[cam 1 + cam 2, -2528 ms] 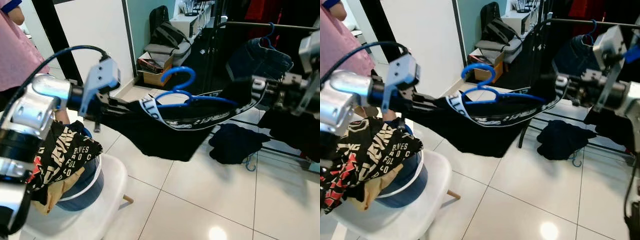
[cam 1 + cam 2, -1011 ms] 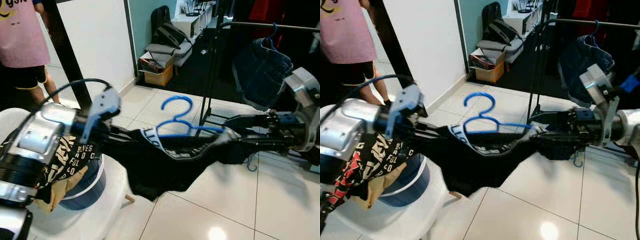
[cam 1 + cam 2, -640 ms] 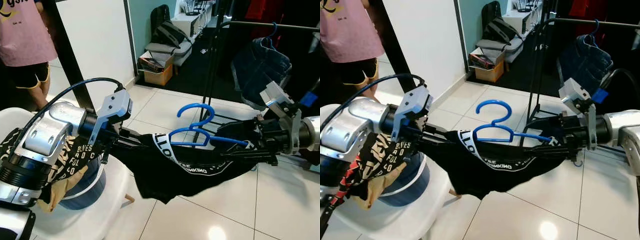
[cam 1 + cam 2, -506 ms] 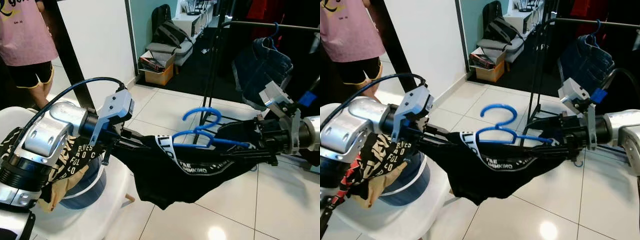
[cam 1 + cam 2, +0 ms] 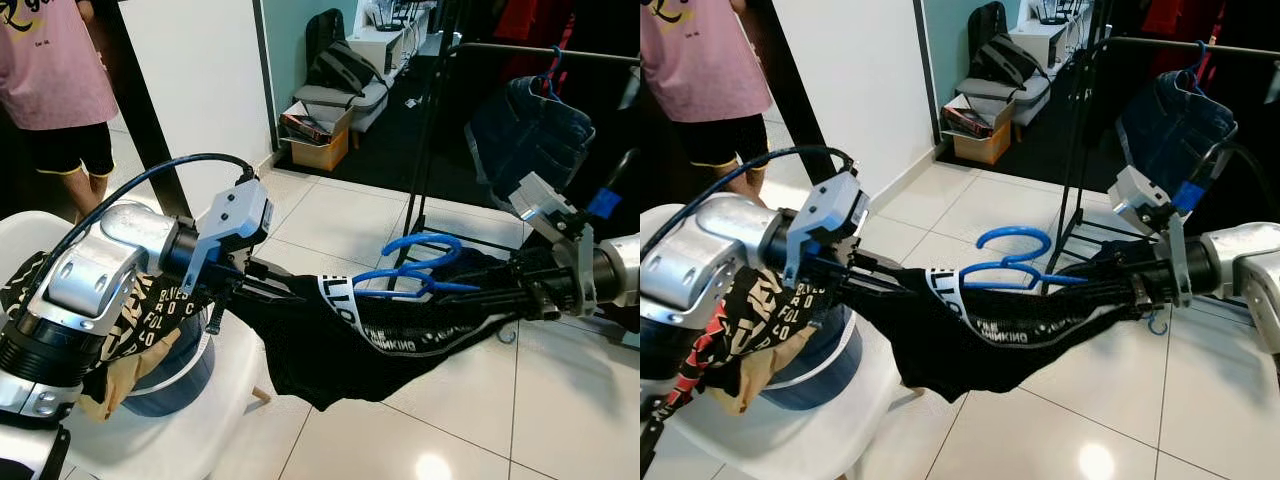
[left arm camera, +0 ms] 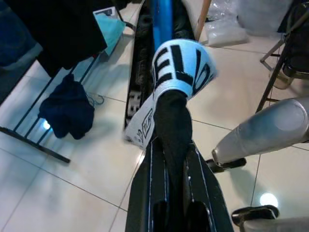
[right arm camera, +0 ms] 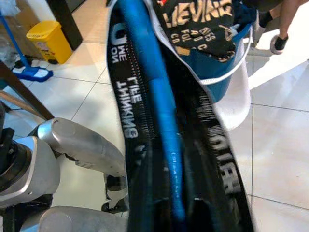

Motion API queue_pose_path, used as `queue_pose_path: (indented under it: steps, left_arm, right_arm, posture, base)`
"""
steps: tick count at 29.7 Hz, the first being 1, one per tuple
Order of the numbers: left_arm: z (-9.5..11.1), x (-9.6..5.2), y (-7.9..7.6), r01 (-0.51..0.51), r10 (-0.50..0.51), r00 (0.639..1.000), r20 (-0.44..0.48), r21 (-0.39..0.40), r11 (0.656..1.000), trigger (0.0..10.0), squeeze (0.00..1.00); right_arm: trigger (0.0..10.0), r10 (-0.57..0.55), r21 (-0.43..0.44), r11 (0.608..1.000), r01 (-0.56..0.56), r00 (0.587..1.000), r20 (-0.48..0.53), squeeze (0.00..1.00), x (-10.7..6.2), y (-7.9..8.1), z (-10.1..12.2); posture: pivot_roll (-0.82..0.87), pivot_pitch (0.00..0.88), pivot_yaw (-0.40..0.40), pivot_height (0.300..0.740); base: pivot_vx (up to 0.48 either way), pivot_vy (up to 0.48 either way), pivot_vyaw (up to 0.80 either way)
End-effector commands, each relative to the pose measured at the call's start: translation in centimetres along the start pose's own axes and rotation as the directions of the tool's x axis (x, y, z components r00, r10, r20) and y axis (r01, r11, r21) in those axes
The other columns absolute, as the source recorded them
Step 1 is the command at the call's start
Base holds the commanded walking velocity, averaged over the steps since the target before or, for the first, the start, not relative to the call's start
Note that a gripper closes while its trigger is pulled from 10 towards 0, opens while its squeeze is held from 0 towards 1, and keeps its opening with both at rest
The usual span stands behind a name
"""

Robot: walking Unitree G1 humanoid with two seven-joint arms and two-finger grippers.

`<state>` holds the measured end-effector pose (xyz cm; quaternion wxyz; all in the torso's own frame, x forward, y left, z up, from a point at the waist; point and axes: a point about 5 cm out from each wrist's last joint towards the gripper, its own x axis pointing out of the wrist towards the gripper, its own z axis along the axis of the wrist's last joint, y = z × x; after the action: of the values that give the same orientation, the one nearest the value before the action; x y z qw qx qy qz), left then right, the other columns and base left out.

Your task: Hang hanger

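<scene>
A blue hanger (image 5: 421,239) carries a black garment (image 5: 320,350) with a white lettered waistband (image 5: 343,305). It is stretched between my two grippers at about waist height over the tiled floor. My left gripper (image 5: 305,291) is shut on the garment's left end, where black cloth is pinched between its fingers (image 6: 145,193). My right gripper (image 5: 490,290) is shut on the hanger's right arm, which runs between its fingers (image 7: 145,193) with the waistband outside them on either side. The hanger's hook lies tipped over, nearly flat. The dark clothes rail (image 5: 540,50) stands beyond, at the upper right.
Blue jeans (image 5: 530,125) hang on the rail from another blue hanger. A white chair (image 5: 215,420) at my left holds a blue bucket (image 5: 165,375) draped with printed clothes (image 5: 150,310). A person in a pink shirt (image 5: 55,60) stands far left. A cardboard box (image 5: 315,145) sits by the wall.
The hanger's hook has tipped from upright to nearly flat and shifted right. Both grippers keep their hold, and earlier they lowered the garment a little.
</scene>
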<state>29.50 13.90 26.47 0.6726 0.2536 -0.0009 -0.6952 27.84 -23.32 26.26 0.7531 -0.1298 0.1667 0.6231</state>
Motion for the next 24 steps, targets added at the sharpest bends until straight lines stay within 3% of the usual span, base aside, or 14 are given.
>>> queue_pose_path:
  steps: [1, 6, 7, 8, 9, 20, 22, 23, 24]
  left_arm:
    - [1.1, 0.2, -0.4, 0.044, -0.045, 0.998, 0.038, 0.044, 0.998, 10.0, 0.00]
    - [1.2, 0.4, -0.4, 0.043, -0.044, 0.998, 0.055, 0.011, 0.999, 10.0, 0.00]
    - [1.1, 0.5, -0.3, 0.043, -0.042, 0.997, 0.061, -0.009, 0.999, 10.0, 0.16]
    - [1.1, 0.5, -0.3, 0.043, -0.042, 0.997, 0.061, -0.009, 0.999, 10.0, 0.16]
    - [1.1, 0.7, -0.3, 0.043, -0.038, 0.995, 0.092, -0.056, 0.997, 10.0, 1.00]
    - [0.6, 0.3, -0.6, 0.045, -0.035, 0.994, 0.102, -0.093, 0.995, 10.0, 1.00]
    - [0.3, -2.2, 0.9, -0.097, 0.105, 0.992, 0.074, -0.098, 0.990, 10.0, 1.00]
    - [0.3, -2.2, 0.9, -0.097, 0.105, 0.992, 0.074, -0.098, 0.990, 10.0, 1.00]
    - [0.0, -3.8, 1.7, -0.194, 0.201, 0.978, 0.061, -0.104, 0.976, 10.0, 1.00]
  right_arm:
    - [0.0, -0.013, 0.002, 1.000, 0.013, 1.000, -0.015, 0.00, 0.5, 0.0, -0.1]
    - [0.0, -0.025, 0.000, 1.000, 0.025, 1.000, -0.001, 0.00, 0.6, -0.1, 0.0]
    - [0.0, -0.031, -0.001, 1.000, 0.031, 1.000, 0.003, 0.00, 0.6, -0.2, 0.0]
    - [0.0, -0.031, -0.001, 1.000, 0.031, 1.000, 0.003, 0.00, 0.6, -0.2, 0.0]
    - [0.0, -0.043, 0.001, 0.999, 0.043, 0.999, 0.012, 0.00, 0.6, -0.3, 0.1]
    - [0.0, -0.048, 0.016, 0.999, 0.048, 0.999, 0.022, 0.00, 0.7, -0.2, -0.2]
    - [0.0, -0.071, 0.043, 0.997, 0.071, 0.997, 0.004, 0.00, 0.4, -0.2, -1.0]
    - [0.0, -0.071, 0.043, 0.997, 0.071, 0.997, 0.004, 0.00, 0.4, -0.2, -1.0]
    - [0.0, -0.096, 0.063, 0.993, 0.097, 0.995, -0.022, 0.00, 0.2, -0.2, -1.7]
  posture:
    - [-0.10, 0.000, 0.049, 0.740]
    - [-0.10, 0.000, 0.049, 0.740]
    - [-0.10, 0.000, 0.049, 0.740]
    - [-0.10, 0.000, 0.049, 0.740]
    - [-0.10, 0.000, 0.044, 0.740]
    - [-0.11, 0.000, 0.043, 0.740]
    - [-0.11, 0.000, 0.044, 0.740]
    - [-0.11, 0.000, 0.044, 0.740]
    - [-0.11, 0.000, 0.046, 0.740]
  base:
    - [0.000, 0.000, 0.00]
    - [0.000, 0.000, 0.00]
    - [0.000, 0.000, 0.00]
    - [0.000, 0.000, 0.00]
    - [0.000, 0.000, 0.00]
    - [0.000, 0.000, 0.00]
    - [0.000, 0.000, 0.00]
    - [0.000, 0.000, 0.00]
    - [0.000, 0.000, 0.00]
